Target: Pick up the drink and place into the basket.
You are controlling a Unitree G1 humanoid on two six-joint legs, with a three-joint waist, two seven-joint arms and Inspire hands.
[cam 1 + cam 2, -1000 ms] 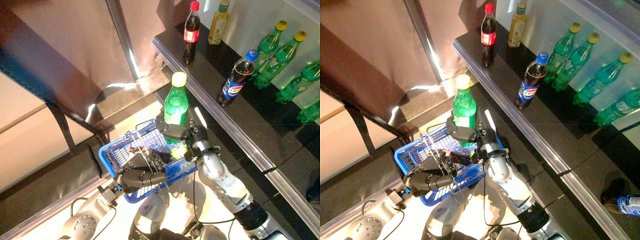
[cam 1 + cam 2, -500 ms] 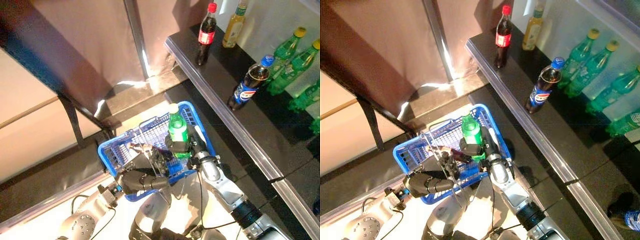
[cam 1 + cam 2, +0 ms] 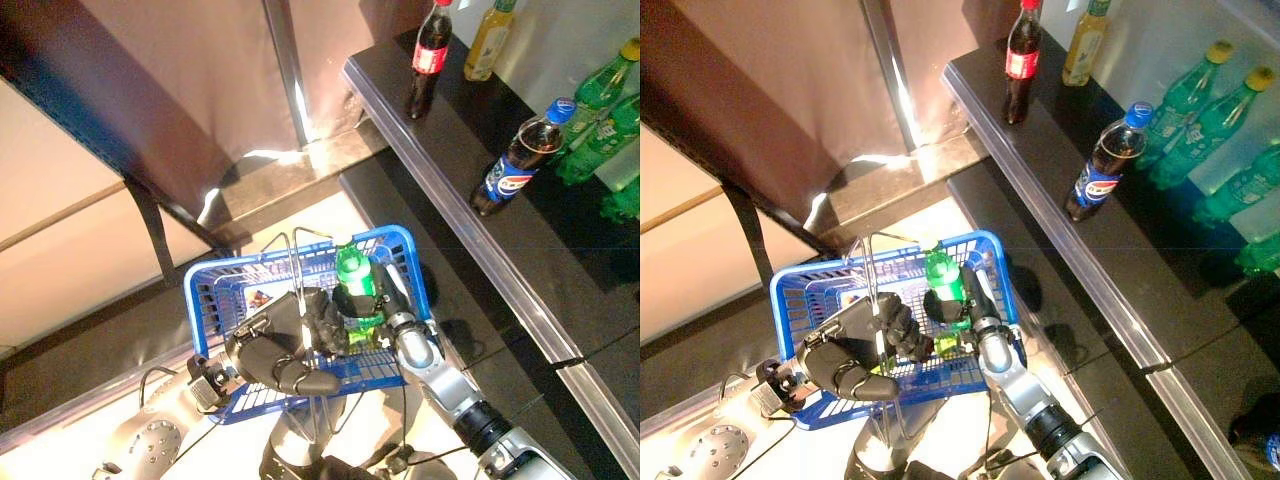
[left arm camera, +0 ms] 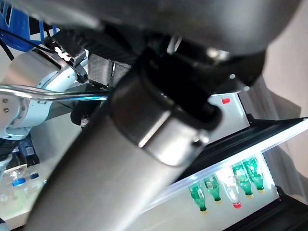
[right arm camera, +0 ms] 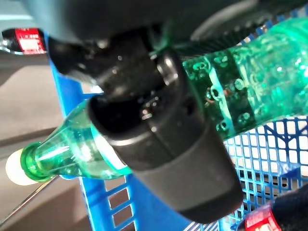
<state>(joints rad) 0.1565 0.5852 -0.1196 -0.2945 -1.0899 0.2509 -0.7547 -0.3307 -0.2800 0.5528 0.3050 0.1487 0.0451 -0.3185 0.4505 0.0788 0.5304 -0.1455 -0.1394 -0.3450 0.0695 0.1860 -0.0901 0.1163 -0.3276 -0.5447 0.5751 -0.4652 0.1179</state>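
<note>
Right eye view: green bottle (image 3: 943,281) sitting inside the blue basket (image 3: 792,301).
Right hand (image 3: 962,306) is gripping it (upright); left hand (image 3: 858,349) is clasping the basket's wire handle (image 3: 873,300).

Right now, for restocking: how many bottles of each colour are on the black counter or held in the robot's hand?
Green: 5, being 4 green bottles on the counter plus the held bottle in the right hand, inside the basket
Dark cola bottles: 3
Yellow bottle: 1
Total: 9
</note>
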